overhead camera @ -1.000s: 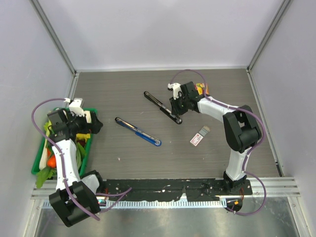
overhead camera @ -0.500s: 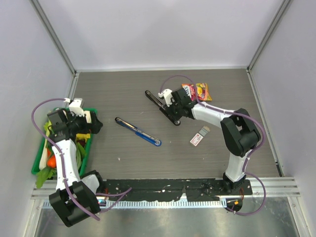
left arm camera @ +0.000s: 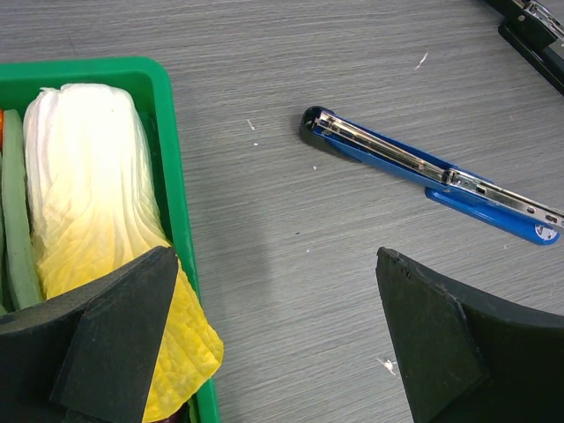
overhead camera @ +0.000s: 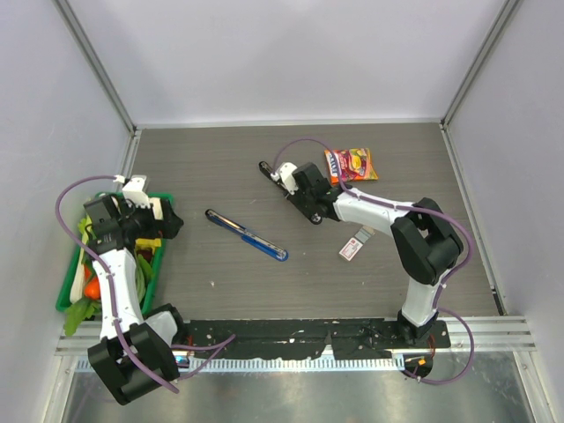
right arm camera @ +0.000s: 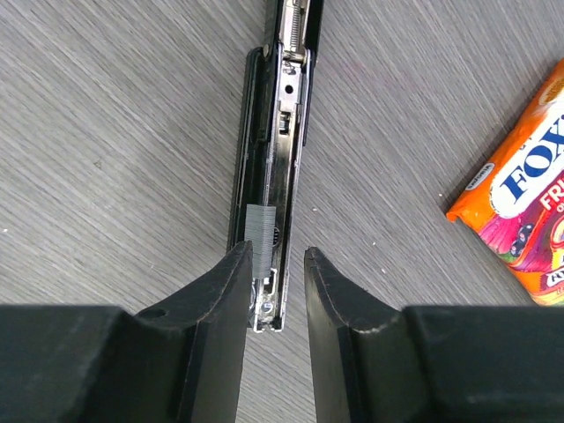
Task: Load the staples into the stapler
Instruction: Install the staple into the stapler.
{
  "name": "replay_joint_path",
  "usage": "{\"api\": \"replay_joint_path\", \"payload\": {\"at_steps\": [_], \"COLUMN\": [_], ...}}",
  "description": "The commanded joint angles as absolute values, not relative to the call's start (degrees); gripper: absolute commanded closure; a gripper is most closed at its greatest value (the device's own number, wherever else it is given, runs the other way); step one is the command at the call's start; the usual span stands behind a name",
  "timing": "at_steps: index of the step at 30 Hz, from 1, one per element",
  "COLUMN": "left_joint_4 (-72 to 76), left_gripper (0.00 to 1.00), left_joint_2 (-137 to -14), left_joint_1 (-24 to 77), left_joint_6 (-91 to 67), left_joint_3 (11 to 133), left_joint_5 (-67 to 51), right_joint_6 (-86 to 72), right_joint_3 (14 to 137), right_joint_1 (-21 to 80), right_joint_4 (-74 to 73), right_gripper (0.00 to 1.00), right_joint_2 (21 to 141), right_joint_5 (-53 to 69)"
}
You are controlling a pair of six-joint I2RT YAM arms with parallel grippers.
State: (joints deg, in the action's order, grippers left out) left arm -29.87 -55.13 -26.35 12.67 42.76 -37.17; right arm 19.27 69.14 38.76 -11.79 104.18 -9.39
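Right wrist: staples point(right arm camera: 262, 231) in stapler point(right arm camera: 282, 115), unseen overhead | right gripper point(right arm camera: 275, 256) ajar, empty | left gripper point(left arm camera: 273, 260) spread wide

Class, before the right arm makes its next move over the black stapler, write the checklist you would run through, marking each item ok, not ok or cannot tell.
1. The stapler lies opened, magazine exposed: ok.
2. The staples rest on the magazine, just above the fingertips in the wrist view: ok.
3. Strip fully seated in the channel: cannot tell.
4. The right tool is open and holds nothing: ok.
5. The snack bag lies apart from the stapler: ok.
6. The left tool is open, off by the green basket: ok.
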Motion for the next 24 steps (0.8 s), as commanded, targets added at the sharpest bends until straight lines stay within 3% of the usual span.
{"api": "replay_joint_path", "payload": {"at_steps": [1,24], "left_joint_4": [-29.62,-29.71], "left_gripper": [0.0,0.0], "left_joint_2": [-54.67,-54.84], "left_joint_1": [-26.89,-26.9], "left_joint_6": [13.01,13.1], "left_joint_3": [42.89,42.89], "left_joint_5": [-38.58,-38.5], "right_joint_6": [20.21,20.39], "right_joint_3": [69.61,70.93], "right_joint_1": [39.29,40.96], "right_joint_4": [-10.54,-13.01], "right_gripper": [0.64,0.64], "right_joint_2": [103.97,107.93], "right_joint_5": [-12.22,-13.18]}}
